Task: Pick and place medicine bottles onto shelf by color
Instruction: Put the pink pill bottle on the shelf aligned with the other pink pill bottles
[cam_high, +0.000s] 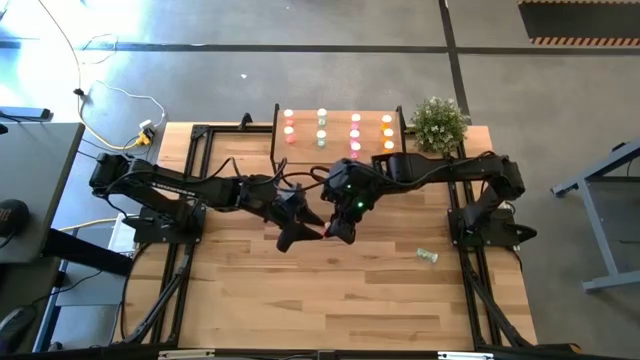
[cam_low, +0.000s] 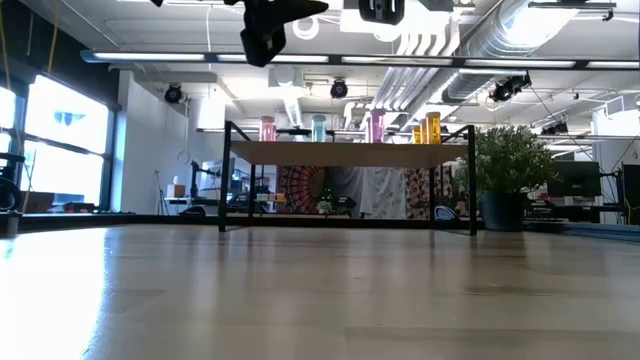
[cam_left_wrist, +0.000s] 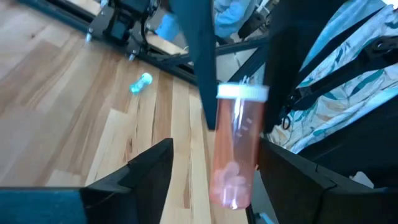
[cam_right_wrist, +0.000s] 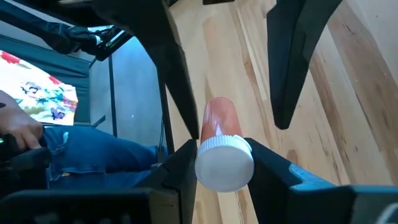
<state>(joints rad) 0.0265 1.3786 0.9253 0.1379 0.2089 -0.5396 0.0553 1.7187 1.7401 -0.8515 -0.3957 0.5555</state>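
Right wrist view, right gripper (cam_right_wrist: 222, 163) clamped on red bottle (cam_right_wrist: 220, 127), left gripper (cam_left_wrist: 211, 171) wide around it.

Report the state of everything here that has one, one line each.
red bottle: capped, held in the air over the table.
right tool: shut on the red bottle's white cap.
left tool: open, fingers either side of the red bottle's lower end, with gaps.
green bottle: lying on its side on the table, loose.
shelf bottles: upright, capped, grouped by colour on the shelf.
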